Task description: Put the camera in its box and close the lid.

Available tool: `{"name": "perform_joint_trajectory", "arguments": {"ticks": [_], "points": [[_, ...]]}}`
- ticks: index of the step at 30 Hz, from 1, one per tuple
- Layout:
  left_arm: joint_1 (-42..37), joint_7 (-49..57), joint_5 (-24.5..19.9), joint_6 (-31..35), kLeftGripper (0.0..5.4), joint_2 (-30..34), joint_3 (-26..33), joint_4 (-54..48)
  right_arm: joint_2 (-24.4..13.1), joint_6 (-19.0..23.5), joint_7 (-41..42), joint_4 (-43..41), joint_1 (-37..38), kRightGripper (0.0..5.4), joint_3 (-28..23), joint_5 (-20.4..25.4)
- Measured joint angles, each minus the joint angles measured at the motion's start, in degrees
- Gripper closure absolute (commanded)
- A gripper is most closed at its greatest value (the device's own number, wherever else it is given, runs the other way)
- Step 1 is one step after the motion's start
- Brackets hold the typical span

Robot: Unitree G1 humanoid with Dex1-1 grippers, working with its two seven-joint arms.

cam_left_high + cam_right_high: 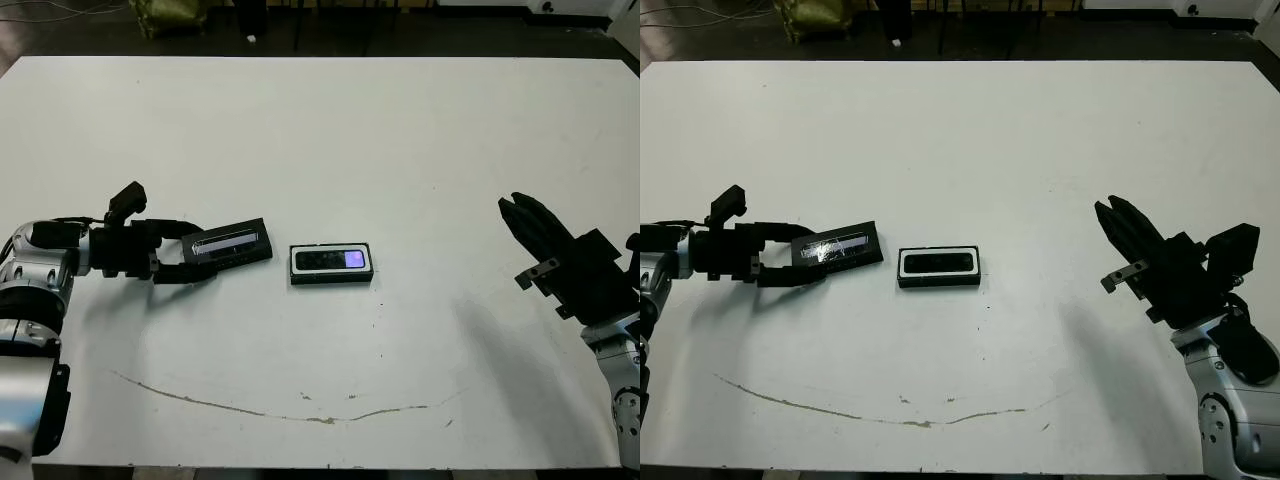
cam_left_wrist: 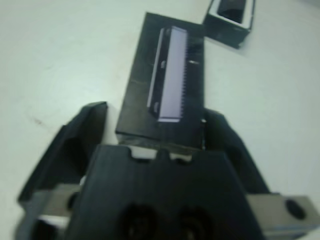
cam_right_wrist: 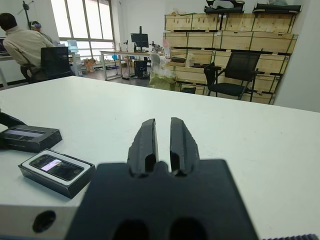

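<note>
The box [image 1: 332, 279], a shallow black tray with a white lining, lies at the table's middle. The camera [image 1: 328, 260], a black bar with a bluish patch, lies flat inside it. Just left of the box rests the lid [image 1: 232, 243], black with a shiny window strip. My left gripper [image 1: 188, 254] is open, its fingers [image 2: 75, 145] straddling the lid's near end, one with a small gap to the lid's edge. My right gripper [image 1: 517, 205] hovers at the right, well away from the box, its fingers [image 3: 145, 140] pressed close together and holding nothing.
A thin brown smear [image 1: 300, 405] runs across the white table [image 1: 330, 130] near its front edge. In the right wrist view, a person [image 3: 20, 45] sits at a desk beyond the table, with office chairs [image 3: 235, 75] and shelves behind.
</note>
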Motion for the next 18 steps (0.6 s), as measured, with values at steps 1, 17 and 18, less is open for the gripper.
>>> {"name": "perform_joint_trajectory", "arguments": {"ticks": [1, 17, 18], "points": [[0.2, 0.6, 0.0, -0.2, 2.81, -0.1, 0.0, -0.7, 0.0, 0.0, 0.0, 0.0, 0.0, 5.40, 0.0, 0.1], [2.6, -0.7, -3.2, 4.7, 3.20, -0.1, 0.0, -7.9, -0.1, 0.6, -1.4, -1.0, 0.3, 5.40, 0.2, -1.1], [2.3, -1.4, -3.6, 5.9, 3.20, 0.0, 0.0, -8.9, -0.1, 0.8, -1.4, -1.1, 0.3, 5.40, 0.2, -1.1]]}}
